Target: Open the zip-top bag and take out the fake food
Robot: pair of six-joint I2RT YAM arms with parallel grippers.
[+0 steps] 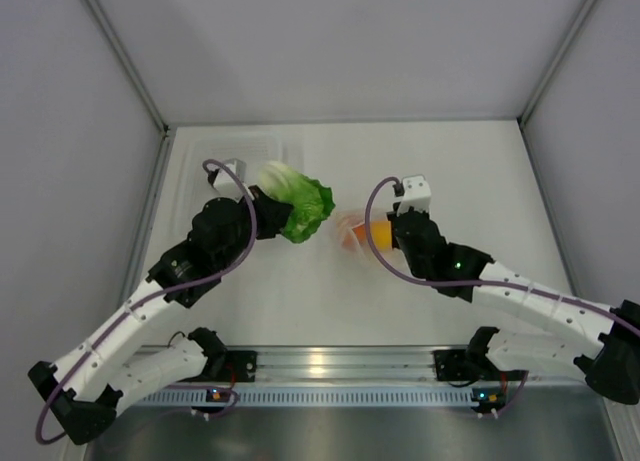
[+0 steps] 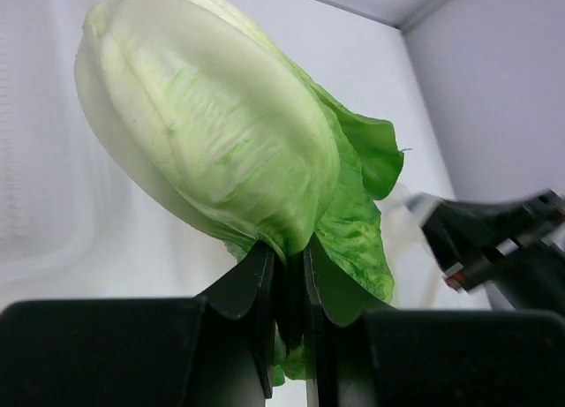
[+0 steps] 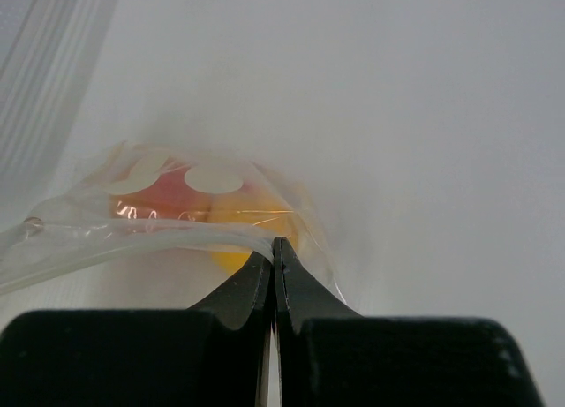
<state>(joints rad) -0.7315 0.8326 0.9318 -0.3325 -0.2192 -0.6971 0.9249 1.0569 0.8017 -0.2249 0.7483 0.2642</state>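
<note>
Right gripper (image 3: 274,251) on zip-top bag (image 3: 212,179) edge

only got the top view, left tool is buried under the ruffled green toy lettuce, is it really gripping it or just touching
Observer: Gripping. The left wrist view shows the left tool with both fingers closed on the leafy part of the ruffled green toy lettuce.
Operator: ok and the other one, what has it got
Observer: The right tool is shut on an edge of the clear dotted plastic zip-top bag, pinching the film flat between its tips.
Operator: anything inside it
Observer: Yes, a round orange-yellow toy fruit shows through the film behind the white dots. I cannot tell whether there is a second piece.
</note>
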